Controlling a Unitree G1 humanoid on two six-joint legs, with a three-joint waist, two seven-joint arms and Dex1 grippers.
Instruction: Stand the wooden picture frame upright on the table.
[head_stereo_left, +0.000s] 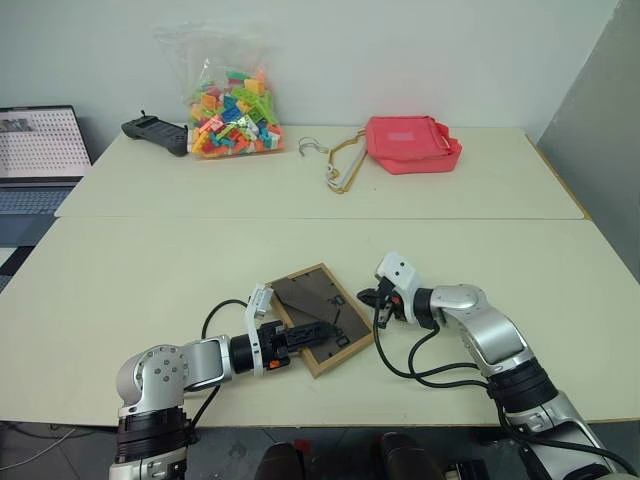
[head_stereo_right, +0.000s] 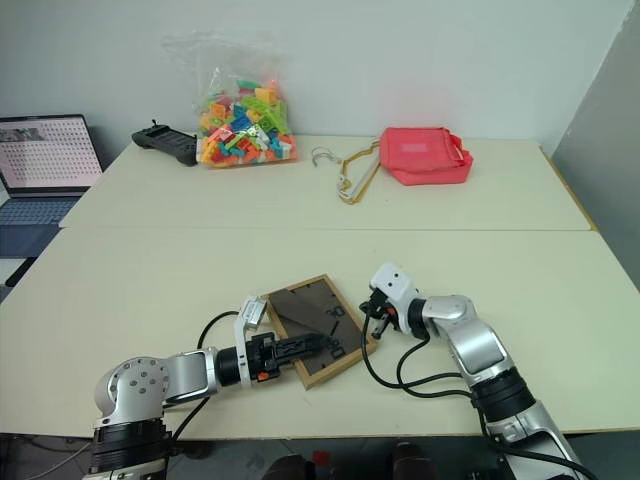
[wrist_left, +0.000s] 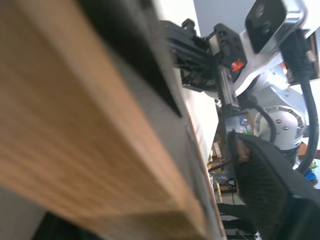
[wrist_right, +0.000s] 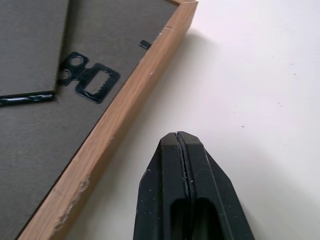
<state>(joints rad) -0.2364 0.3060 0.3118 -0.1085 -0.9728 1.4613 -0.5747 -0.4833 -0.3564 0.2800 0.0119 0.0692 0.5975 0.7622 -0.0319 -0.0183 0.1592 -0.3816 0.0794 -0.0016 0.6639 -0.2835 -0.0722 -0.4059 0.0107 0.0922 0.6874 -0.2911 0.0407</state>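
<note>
Right wrist view: right gripper (wrist_right: 178, 137) closed beside picture frame (wrist_right: 107, 125), hanger plate (wrist_right: 89, 77).

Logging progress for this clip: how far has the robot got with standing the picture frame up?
Early stage. Nothing is done: the picture frame lies flat on the table, back panel up. In hand: the left gripper reaches over the frame's near edge, one finger above the back, while the right gripper, shut, sits beside the frame's right edge without touching it. Left: lifting the frame and setting it upright.

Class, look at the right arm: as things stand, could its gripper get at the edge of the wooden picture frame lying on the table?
Probably yes. The right gripper, shut, sits beside the wooden picture frame with bare table between them.
</note>
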